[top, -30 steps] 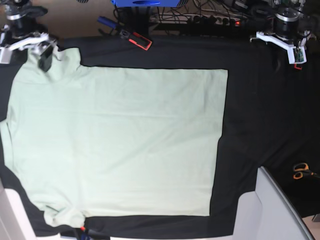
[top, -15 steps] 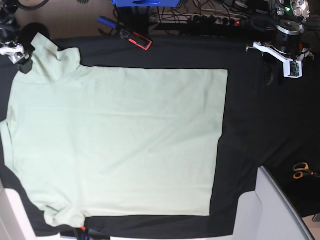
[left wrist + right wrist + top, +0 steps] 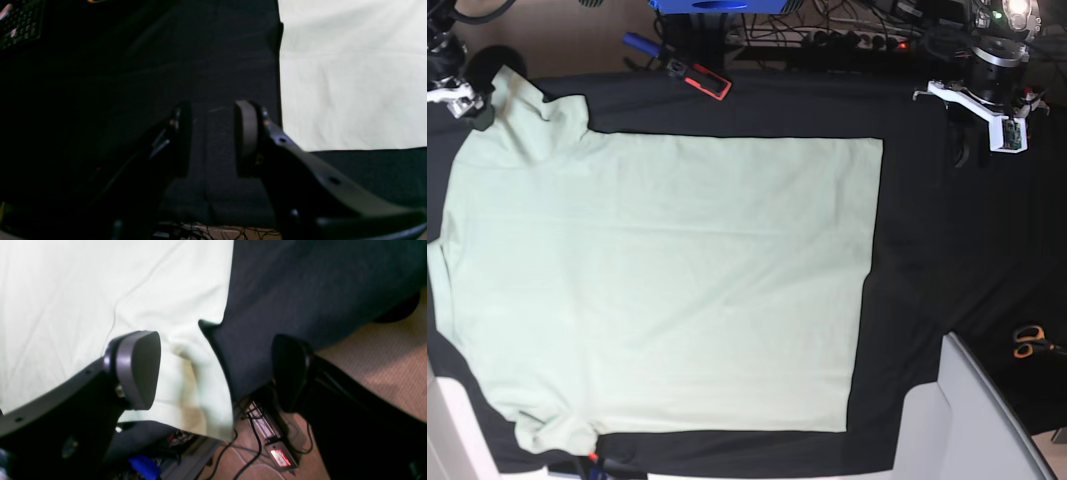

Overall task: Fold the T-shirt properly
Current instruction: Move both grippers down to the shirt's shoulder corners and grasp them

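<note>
The pale mint-green T-shirt point(image 3: 662, 280) lies spread flat on the black table cloth point(image 3: 947, 250), its hem edge to the right and one sleeve point(image 3: 527, 115) at the top left. My right gripper point(image 3: 477, 108) hangs at that sleeve's outer edge. In the right wrist view it point(image 3: 217, 366) stands wide open above the sleeve's edge point(image 3: 203, 383), gripping nothing. My left gripper point(image 3: 960, 140) is at the top right, apart from the shirt. The left wrist view shows it point(image 3: 213, 133) open over bare black cloth, with the shirt's corner point(image 3: 350, 100) to its right.
A red-and-black tool point(image 3: 699, 78) lies at the table's back edge. Cables and a power strip point(image 3: 857, 40) run behind it, and the strip point(image 3: 278, 456) also shows on the floor. Orange scissors point(image 3: 1027, 342) and a grey-white object point(image 3: 967, 420) sit at the right front.
My right gripper has drawn back off the sleeve toward the top left corner. My left arm has shifted slightly left and toward the shirt. The shirt itself has not moved.
</note>
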You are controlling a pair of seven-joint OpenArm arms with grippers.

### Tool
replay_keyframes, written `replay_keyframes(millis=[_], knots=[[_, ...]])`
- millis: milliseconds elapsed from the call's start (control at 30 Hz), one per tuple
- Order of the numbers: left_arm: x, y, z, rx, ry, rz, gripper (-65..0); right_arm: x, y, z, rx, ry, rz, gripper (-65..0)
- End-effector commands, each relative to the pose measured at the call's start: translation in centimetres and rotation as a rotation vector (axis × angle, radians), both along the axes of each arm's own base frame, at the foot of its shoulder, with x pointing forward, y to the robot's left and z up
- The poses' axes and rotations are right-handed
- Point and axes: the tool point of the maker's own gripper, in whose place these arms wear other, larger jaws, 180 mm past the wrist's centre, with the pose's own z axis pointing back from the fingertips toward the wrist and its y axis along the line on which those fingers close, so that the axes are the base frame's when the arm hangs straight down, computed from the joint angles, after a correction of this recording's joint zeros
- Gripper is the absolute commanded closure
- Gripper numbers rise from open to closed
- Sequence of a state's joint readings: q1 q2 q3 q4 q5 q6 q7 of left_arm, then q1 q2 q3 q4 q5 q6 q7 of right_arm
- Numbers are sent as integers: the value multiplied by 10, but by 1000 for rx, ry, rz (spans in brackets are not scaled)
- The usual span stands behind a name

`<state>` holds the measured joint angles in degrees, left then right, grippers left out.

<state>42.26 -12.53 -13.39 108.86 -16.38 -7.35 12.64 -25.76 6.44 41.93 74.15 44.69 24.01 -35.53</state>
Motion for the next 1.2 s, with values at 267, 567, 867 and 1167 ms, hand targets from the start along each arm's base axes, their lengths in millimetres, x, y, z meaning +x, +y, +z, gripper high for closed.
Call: replay_keyframes(millis=[267, 567, 867, 1167], knots=[[1, 1, 8, 15, -25, -6, -218, -1, -2, 2, -3, -13, -1, -493], [1, 0, 7, 14, -25, -7, -218, 7, 29, -3, 40, -20, 107, -492], [-2, 3, 0, 10, -6, 4, -218, 12, 45, -5, 62, -30, 160, -292], [-9, 6, -14, -19, 22, 34, -250, 12, 48, -6, 67, -27, 168, 0]])
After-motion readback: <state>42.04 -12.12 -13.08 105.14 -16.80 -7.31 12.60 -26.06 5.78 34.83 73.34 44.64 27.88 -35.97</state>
